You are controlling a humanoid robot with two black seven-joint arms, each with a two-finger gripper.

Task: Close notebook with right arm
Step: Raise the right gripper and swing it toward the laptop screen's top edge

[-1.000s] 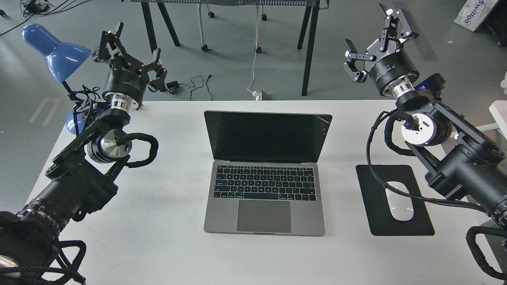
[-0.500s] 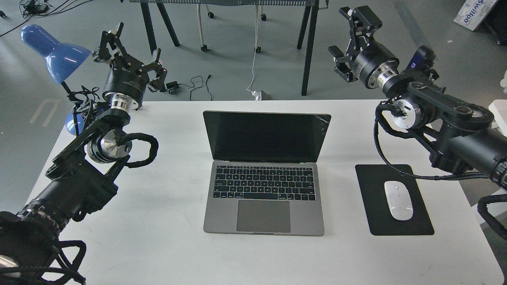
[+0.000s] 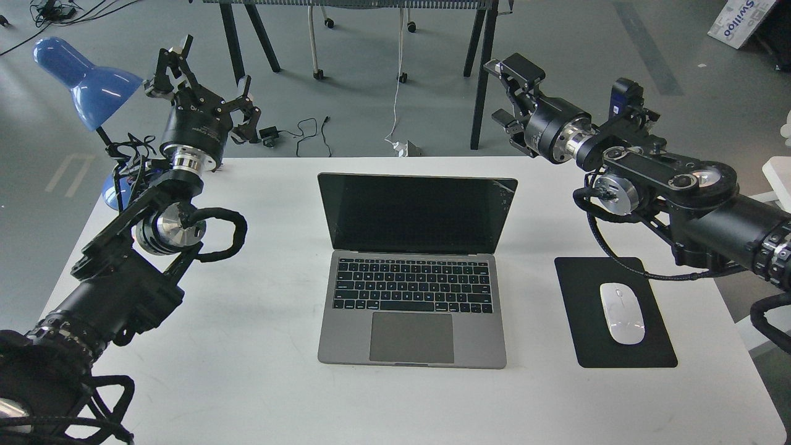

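White desk [image 3: 247,383], notebook [image 3: 413,272] below-left of right claw [image 3: 510,93]

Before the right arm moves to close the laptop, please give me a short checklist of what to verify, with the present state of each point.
1. Laptop open, screen upright: ok.
2. Nothing lying on the keyboard: ok.
3. Right tool behind the screen's top right corner, not touching it: ok.
4. Right tool open: ok, fingers apart.
5. Left tool away from the laptop, near the blue lamp: ok.
6. Mouse on its pad, beside the laptop, apart from it: ok.
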